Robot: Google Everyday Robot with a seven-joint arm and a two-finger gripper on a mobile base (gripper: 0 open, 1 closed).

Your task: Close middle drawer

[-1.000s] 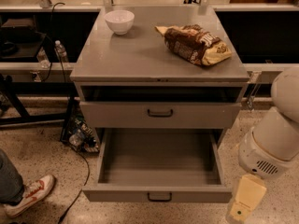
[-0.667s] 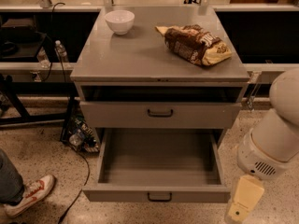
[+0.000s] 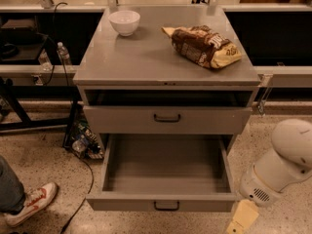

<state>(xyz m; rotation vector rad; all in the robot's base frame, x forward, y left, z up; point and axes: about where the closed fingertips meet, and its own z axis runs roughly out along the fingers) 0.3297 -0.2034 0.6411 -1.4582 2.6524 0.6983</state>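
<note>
The middle drawer point(image 3: 165, 167) is pulled far out towards me. It is wide and grey, with a plain grey inside, a low front panel and a small dark bar handle point(image 3: 167, 205). Above it, the drawer with the taller front panel point(image 3: 167, 119) is pushed in. My gripper point(image 3: 242, 218) hangs from the white arm point(image 3: 285, 162) at the bottom right. It is just right of the open drawer's front right corner, close to the floor, and partly cut off by the frame's edge.
A white bowl point(image 3: 124, 22) and a brown snack bag point(image 3: 204, 46) lie on the cabinet top point(image 3: 146, 62). A person's shoe point(image 3: 31, 204) is on the floor at the left. Cables and bottles point(image 3: 85, 143) lie beside the cabinet's left side.
My arm has dropped lower and my gripper has moved a little left and down, closer to the open drawer's front right corner. The drawer has not moved.
</note>
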